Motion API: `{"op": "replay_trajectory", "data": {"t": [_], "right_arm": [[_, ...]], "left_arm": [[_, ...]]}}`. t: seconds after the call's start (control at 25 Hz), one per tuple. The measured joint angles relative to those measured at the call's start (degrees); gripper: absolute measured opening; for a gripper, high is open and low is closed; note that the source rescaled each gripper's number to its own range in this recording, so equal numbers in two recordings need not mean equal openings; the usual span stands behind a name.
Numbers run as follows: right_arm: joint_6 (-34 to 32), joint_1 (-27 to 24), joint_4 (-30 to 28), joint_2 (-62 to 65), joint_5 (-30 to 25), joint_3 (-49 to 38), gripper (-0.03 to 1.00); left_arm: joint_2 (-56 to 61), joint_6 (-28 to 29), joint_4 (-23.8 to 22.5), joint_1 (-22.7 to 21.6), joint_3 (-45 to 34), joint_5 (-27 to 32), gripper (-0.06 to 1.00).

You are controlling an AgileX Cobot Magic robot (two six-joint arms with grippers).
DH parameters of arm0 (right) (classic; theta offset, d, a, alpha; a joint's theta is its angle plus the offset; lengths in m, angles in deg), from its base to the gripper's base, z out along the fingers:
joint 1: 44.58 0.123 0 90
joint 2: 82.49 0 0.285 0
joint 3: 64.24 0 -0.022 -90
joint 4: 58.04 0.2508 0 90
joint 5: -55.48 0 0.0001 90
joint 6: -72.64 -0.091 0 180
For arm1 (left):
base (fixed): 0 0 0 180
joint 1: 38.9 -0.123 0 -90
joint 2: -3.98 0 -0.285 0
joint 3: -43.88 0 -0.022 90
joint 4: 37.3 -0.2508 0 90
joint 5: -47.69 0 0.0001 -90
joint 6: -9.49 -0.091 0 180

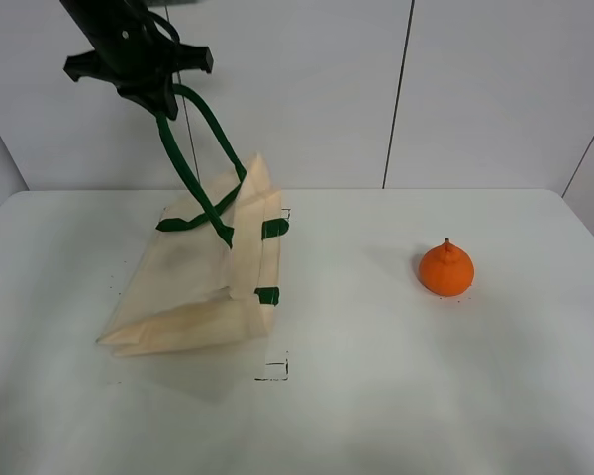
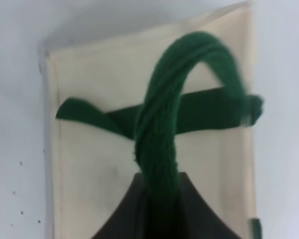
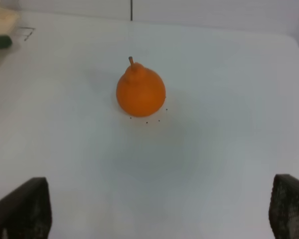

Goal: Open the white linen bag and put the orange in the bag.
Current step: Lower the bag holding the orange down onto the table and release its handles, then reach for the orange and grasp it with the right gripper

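Note:
The white linen bag [image 1: 193, 282] lies on the left of the table, its mouth end pulled up off the surface. My left gripper [image 1: 158, 99] hangs high above it, shut on one dark green strap handle [image 1: 193, 168], which is drawn taut. The left wrist view shows the bag [image 2: 99, 169] from above, with the handle [image 2: 162, 129] running into the gripper [image 2: 159, 214]. The orange [image 1: 445, 268] sits alone on the right of the table. My right gripper [image 3: 154, 206] is open and empty, set back from the orange [image 3: 140, 92]; it is out of the exterior high view.
Small black corner marks [image 1: 277, 368] are drawn on the white table [image 1: 396, 396] near the bag. A white panelled wall [image 1: 475, 89] stands behind the table's far edge. A corner of the bag [image 3: 0, 20] shows in the right wrist view.

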Motion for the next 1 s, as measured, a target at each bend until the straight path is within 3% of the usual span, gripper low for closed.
{"op": "replay_trajectory", "data": {"t": [0.24, 0.48, 0.76, 1.0], "right_arm": [[-0.66, 0.00, 0.00, -25.21, 3.23, 8.71, 1.00], [0.09, 0.00, 0.93, -58.62, 6.74, 20.94, 1.00], [4.66, 0.95, 4.72, -90.80, 4.71, 43.61, 1.00], [4.24, 1.79, 5.13, -107.49, 3.95, 57.08, 1.00]], "left_arm": [[4.72, -0.18, -0.01, 0.00, 0.10, 0.02, 0.00], [4.82, -0.18, 0.44, 0.00, 0.10, 0.02, 0.00], [4.82, -0.18, 2.61, 0.74, 0.10, 0.02, 0.00], [4.82, -0.22, 2.78, 0.95, 0.10, 0.02, 0.00]]}}
